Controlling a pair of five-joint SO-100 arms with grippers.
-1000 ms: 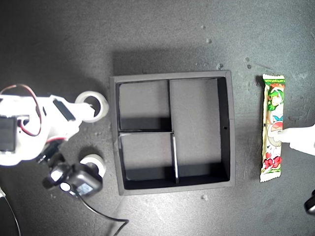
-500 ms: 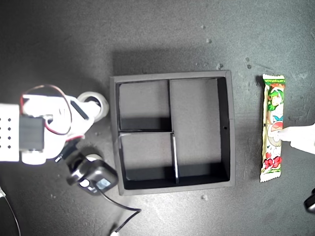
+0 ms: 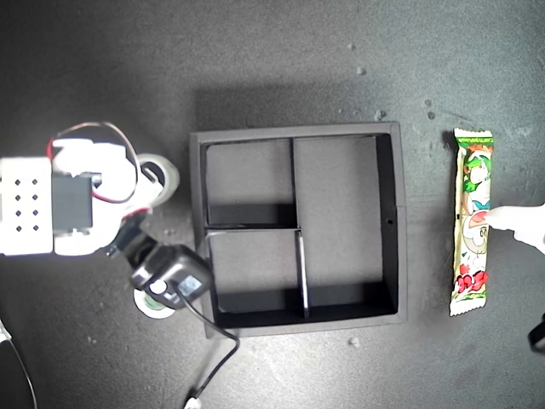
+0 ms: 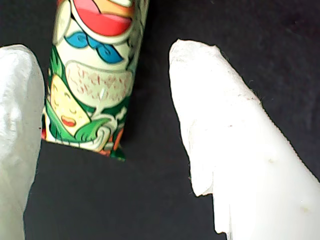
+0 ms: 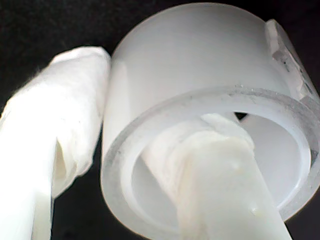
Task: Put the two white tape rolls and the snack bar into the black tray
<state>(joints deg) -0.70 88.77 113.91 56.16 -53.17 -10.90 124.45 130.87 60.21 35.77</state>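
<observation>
The black tray [image 3: 195, 221] sits empty in the middle of the exterior view. To its left, my second gripper [image 3: 152, 183] is shut on a white tape roll [image 3: 168, 175]. One finger [image 5: 220, 170] is inside the ring and the other presses the tape roll [image 5: 190, 55] wall from outside. The other tape roll [image 3: 155, 305] lies lower down, half hidden by the wrist camera. At the exterior view's right lies the snack bar [image 3: 473, 221], print side up. My first gripper [image 4: 107, 50] is open, its fingers astride the snack bar [image 4: 95, 85] end.
The second arm's white body [image 3: 51, 204] fills the exterior view's left edge. Its black wrist camera [image 3: 170, 277] and cable [image 3: 217, 358] hang over the tray's lower left corner. Dark matte tabletop [image 3: 281, 60] surrounds everything.
The second arm has swung towards the tray, and its wrist camera now hangs over the tray's corner and the lower roll. The first gripper's finger has edged up along the snack bar.
</observation>
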